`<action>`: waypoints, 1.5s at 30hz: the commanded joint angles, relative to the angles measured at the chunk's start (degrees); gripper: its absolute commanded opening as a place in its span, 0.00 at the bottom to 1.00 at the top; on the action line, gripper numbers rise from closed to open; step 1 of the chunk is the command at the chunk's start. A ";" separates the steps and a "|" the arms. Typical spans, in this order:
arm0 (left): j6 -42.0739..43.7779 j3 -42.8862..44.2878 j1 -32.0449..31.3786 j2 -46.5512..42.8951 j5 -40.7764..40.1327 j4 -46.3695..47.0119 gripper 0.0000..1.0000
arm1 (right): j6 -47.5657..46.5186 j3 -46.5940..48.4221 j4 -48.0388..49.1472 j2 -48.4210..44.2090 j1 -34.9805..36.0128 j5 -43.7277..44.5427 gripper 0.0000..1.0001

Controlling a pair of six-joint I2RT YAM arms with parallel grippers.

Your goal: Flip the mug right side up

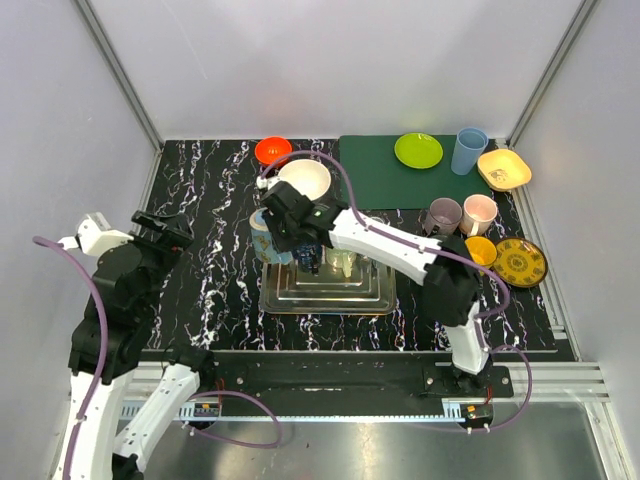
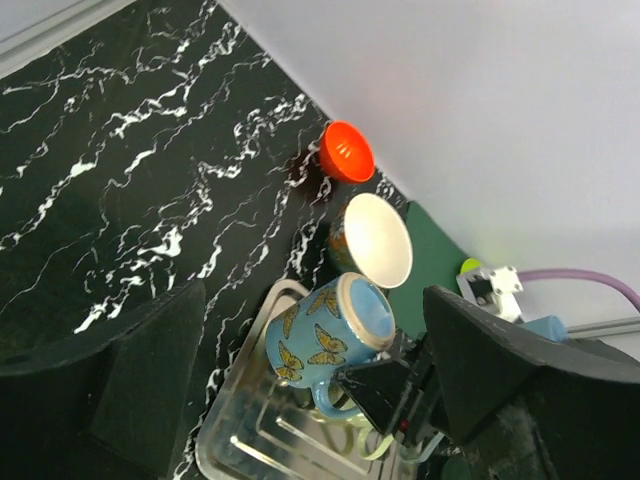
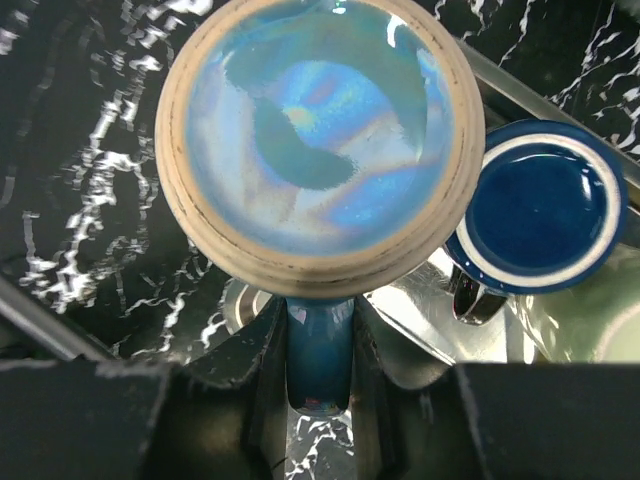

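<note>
Left end effector (image 1: 160, 228): left side of the top view, over bare black marbled tabletop (image 1: 210, 200). Fingers (image 2: 130, 380) spread wide, nothing between them, well apart from the tray. Open room all around it up to the left wall.

Mug (image 1: 270, 245): blue with butterflies, centre-left of the top view, at the left edge of the metal tray (image 1: 335, 300). Left wrist view shows the mug (image 2: 320, 340) tilted, base toward the upper right of the frame, body over the tray's left rim (image 2: 225, 440). Cannot tell if it touches the tray.

Right end effector (image 3: 320, 350): fingers pressed in from both sides, pinching the mug's handle (image 3: 320, 365). The right wrist view shows this grip. It looks straight at the mug's base, with the glazed blue underside filling the upper frame.

Neighbours: white bowl (image 2: 378, 240) just beyond the mug's base, orange bowl (image 2: 347, 152) farther toward the back wall. A small dark blue upturned mug with a white foot ring sits just beside the mug, seen clearly only from the right wrist.

Right part of the top view: green mat (image 1: 385, 180), cups and plates crowded toward the right wall.
</note>
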 commanded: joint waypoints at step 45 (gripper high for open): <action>-2.17 -12.54 -2.29 -0.90 5.25 5.51 0.92 | -0.59 -7.36 18.71 7.14 -2.50 9.50 0.09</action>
